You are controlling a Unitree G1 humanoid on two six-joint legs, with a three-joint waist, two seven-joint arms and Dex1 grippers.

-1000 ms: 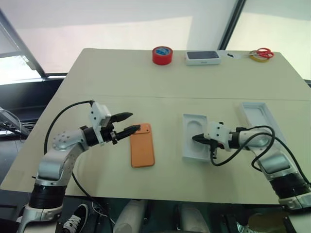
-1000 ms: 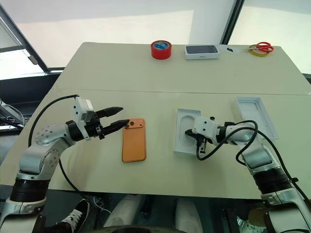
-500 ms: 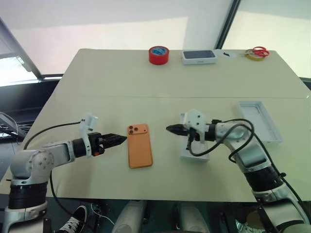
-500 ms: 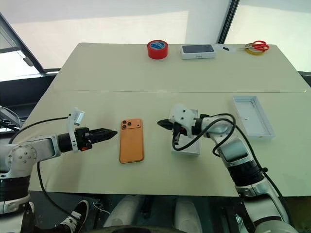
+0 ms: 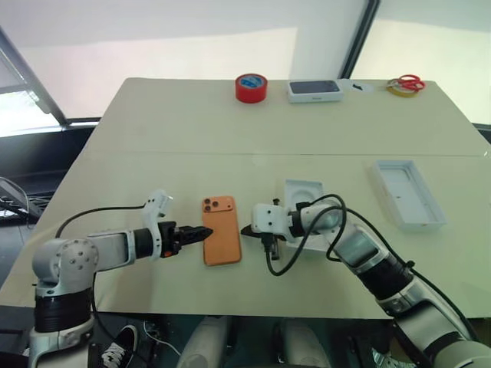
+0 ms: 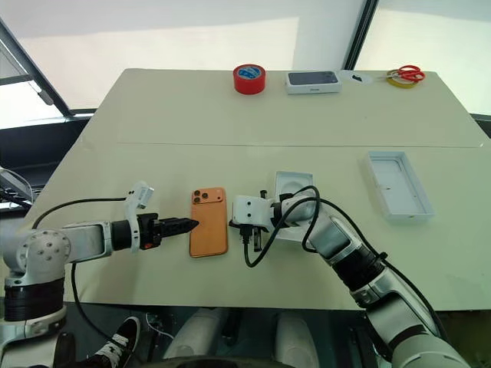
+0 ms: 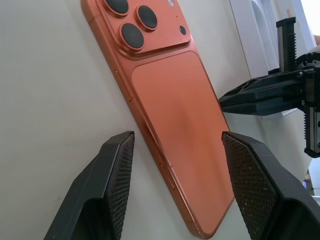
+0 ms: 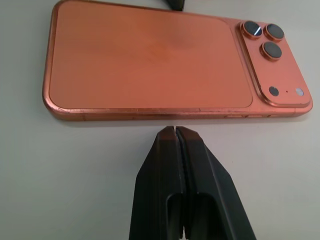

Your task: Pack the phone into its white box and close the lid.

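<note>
The orange phone (image 5: pixel 220 229) lies flat on the table, back up, its camera block at the far end. My left gripper (image 5: pixel 201 231) is low at its left long edge and open; in the left wrist view its fingers (image 7: pixel 117 170) stand wide apart, facing that edge. My right gripper (image 5: pixel 245 230) is shut, its tip (image 8: pixel 173 131) just off the phone's right long edge. The white box (image 5: pixel 303 189), with an oval-recessed liner, lies behind my right arm and is partly hidden. The lid (image 5: pixel 408 193) lies open side up at the far right.
At the table's back edge stand a red tape roll (image 5: pixel 252 87), a closed dark-topped white box (image 5: pixel 314 90), and red scissors with a yellow tape roll (image 5: pixel 405 83). Black cables loop off both wrists. The table's front edge runs just below the phone.
My right gripper swept left from over the white box to the phone's right edge. My left gripper sank, rolled and now points at the left edge. The phone stayed put.
</note>
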